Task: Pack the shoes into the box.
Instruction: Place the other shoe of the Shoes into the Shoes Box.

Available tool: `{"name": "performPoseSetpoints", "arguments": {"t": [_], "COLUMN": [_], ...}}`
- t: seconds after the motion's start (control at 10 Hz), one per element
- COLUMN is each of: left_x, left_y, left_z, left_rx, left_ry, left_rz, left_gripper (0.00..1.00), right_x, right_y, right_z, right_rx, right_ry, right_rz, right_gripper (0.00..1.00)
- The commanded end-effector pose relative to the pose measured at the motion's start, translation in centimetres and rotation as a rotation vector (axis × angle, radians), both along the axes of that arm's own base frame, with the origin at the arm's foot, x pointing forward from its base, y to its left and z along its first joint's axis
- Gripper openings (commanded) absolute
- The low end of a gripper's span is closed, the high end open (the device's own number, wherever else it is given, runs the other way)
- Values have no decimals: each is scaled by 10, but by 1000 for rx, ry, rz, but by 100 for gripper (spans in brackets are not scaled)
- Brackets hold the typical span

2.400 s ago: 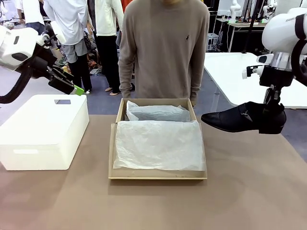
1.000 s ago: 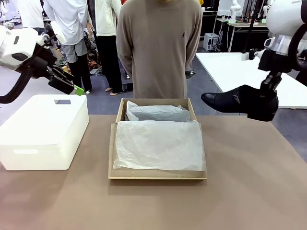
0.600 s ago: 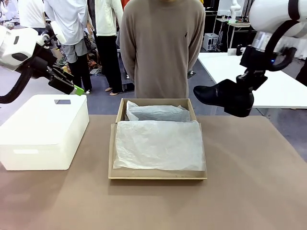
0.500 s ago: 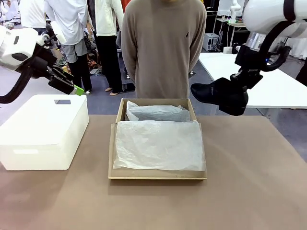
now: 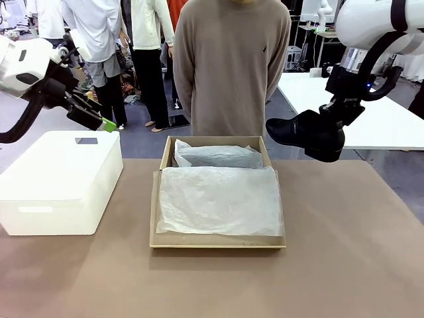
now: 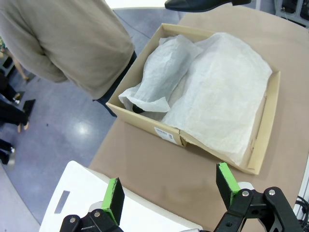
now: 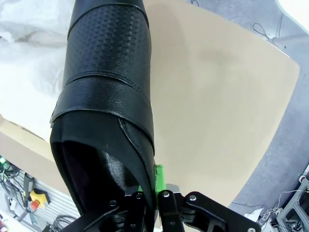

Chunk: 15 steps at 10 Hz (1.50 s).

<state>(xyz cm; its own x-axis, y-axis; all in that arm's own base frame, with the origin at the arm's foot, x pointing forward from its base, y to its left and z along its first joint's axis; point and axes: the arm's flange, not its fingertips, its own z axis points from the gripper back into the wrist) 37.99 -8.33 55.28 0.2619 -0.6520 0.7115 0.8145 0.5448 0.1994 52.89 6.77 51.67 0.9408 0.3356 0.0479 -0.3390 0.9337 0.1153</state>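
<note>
Right arm has risen and swung in since the earliest frame: the shoe (image 5: 303, 131) then hung low over the desk (image 5: 344, 252) at 3 o'clock of the shoebox (image 5: 218, 244). It now hangs higher, at about 2 o'clock, near the far right corner and clear of the rim.

Right tool (image 5: 333, 119) is pinched nearly closed on the shoe's heel collar. In the wrist view, one finger sits inside the opening and one outside. Left tool (image 5: 101, 122) is spread wide and holds nothing, above the white box (image 5: 59, 179) at 10 o'clock.

Handling, our judgement:
- Glossy black leather, stiff enough to keep its shape but smooth, so prone to slipping.
- The collar wall is thin and the whole length hangs out from it, so we expect the toe to sag or swing.
- The heel collar is still the sensible hold, since it leaves sole and toe free to land.

Orientation: the long axis runs roughly level, with the toe toward 9 o'clock and the heel toward 3. It looks foreshortened from the front, so we cannot fix the yaw. In the wrist view the toe reaches over the white tissue paper (image 5: 218, 199).
</note>
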Motion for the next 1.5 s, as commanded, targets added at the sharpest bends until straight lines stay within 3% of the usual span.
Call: {"name": "performPoseSetpoints", "arguments": {"t": [0.0,0.2,0.4,0.9,1.1,1.4], "left_x": [0,0,0,0,0,0], "left_y": [0,0,0,0,0,0], "left_z": [0,0,0,0,0,0], "left_rx": [-13,-13,-13,-13,-13,-13], "left_ry": [-4,-4,-4,-4,-4,-4], "left_rz": [-4,-4,-4,-4,-4,-4], "left_gripper": [100,100,100,100,100,100], "right_x": [-1,0,-7,-19,-19,-20], "right_y": [-2,0,20,85,106,98], "right_z": [5,0,5,19,16,18], "right_rx": [16,0,-50,52,100,59], "right_ry": [-7,0,-32,-25,-10,14], "right_rz": [23,0,-243,-603,-607,-592], "right_gripper": [0,0,0,0,0,0]}}
